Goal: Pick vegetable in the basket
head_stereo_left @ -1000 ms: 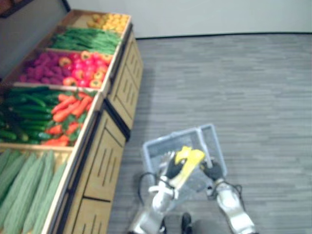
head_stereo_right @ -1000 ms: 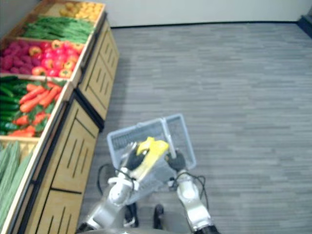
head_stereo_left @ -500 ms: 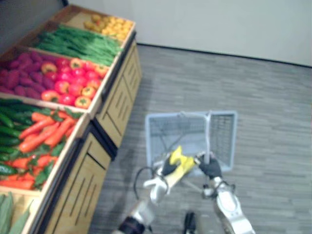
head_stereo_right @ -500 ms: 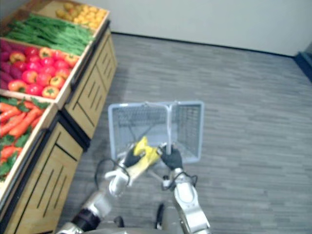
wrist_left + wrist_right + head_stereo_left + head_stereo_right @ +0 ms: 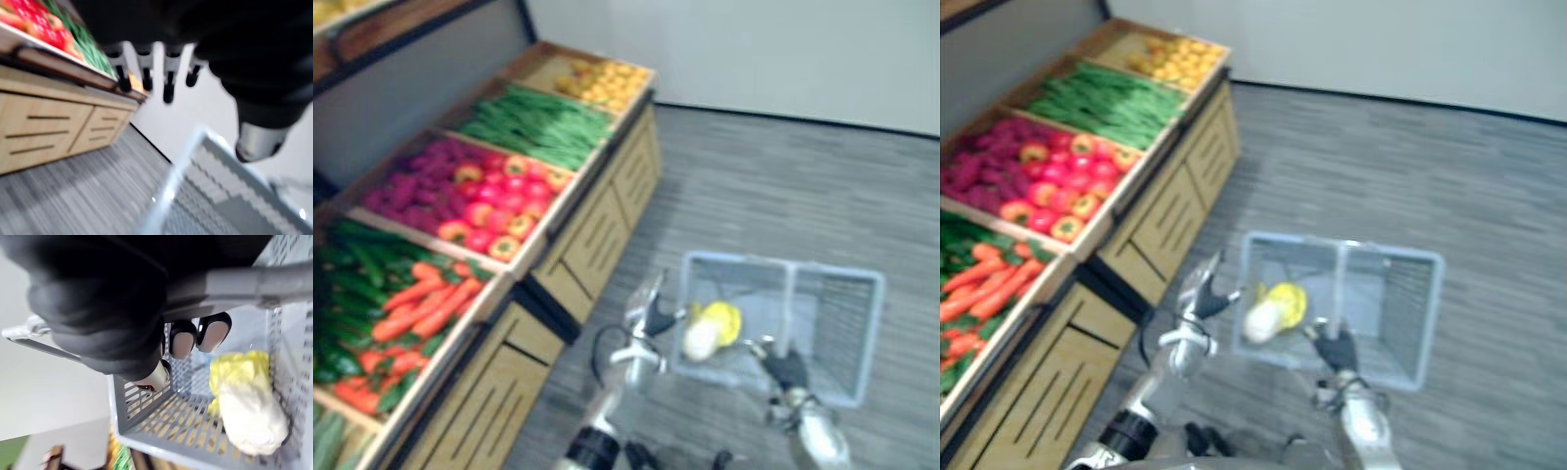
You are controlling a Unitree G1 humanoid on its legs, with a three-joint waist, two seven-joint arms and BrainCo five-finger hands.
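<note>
Where the right arm comes up from the lower right of the frame, the right hand (image 5: 788, 369) grips the grey handle (image 5: 254, 281) of the basket (image 5: 837, 274). In its wrist view its dark-tipped fingers (image 5: 213, 333) curl round that bar.

Just beyond the hand, the pale grey perforated basket hangs over the grey floor (image 5: 783, 186) at centre right. Inside it lies the vegetable, a yellow and white cabbage (image 5: 710, 328). It rests on its side against the wall at the basket's left end, its white stem end turned toward the lower left.

Left of the basket, just beside that wall, the left hand (image 5: 651, 311) is raised and holds nothing. Its fingers (image 5: 168, 90) are straight and spread, apart from the rim and from the cabbage.

Further left, a wooden produce stand (image 5: 597, 255) with slotted panels runs from the lower left up to the top centre of the frame. Its bins hold, from the bottom upward:

- orange carrots (image 5: 431, 308) beside dark green cucumbers (image 5: 362, 250)
- red and orange round produce (image 5: 494, 215) next to purple produce (image 5: 411, 181)
- long green beans (image 5: 543, 122)
- a bin of yellow fruit (image 5: 602, 80), at the far end

A pale wall (image 5: 754, 49) closes the top of the frame behind the floor.
</note>
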